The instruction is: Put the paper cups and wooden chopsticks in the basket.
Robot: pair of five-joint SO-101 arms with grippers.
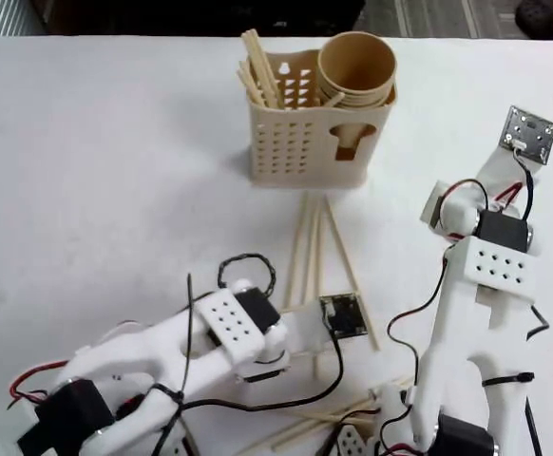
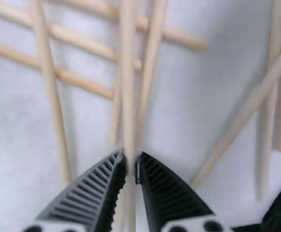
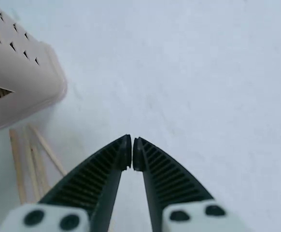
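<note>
The beige perforated basket (image 1: pixel 305 142) stands at the back centre of the table and holds stacked paper cups (image 1: pixel 355 66) and several wooden chopsticks (image 1: pixel 260 71). More chopsticks (image 1: pixel 316 237) lie loose on the table in front of it, and others (image 1: pixel 319 418) lie near the front edge. My left gripper (image 2: pixel 131 164) is low over the crossed chopsticks, shut on one chopstick (image 2: pixel 127 72) that runs between its fingertips. My right gripper (image 3: pixel 132 147) is shut with nothing in it, above bare table beside the basket (image 3: pixel 20 77).
The white table (image 1: pixel 115 171) is bare to the left of the basket. The right arm (image 1: pixel 490 275) stands on the right side and the left arm (image 1: pixel 219 332) at the front left, with cables looping around it.
</note>
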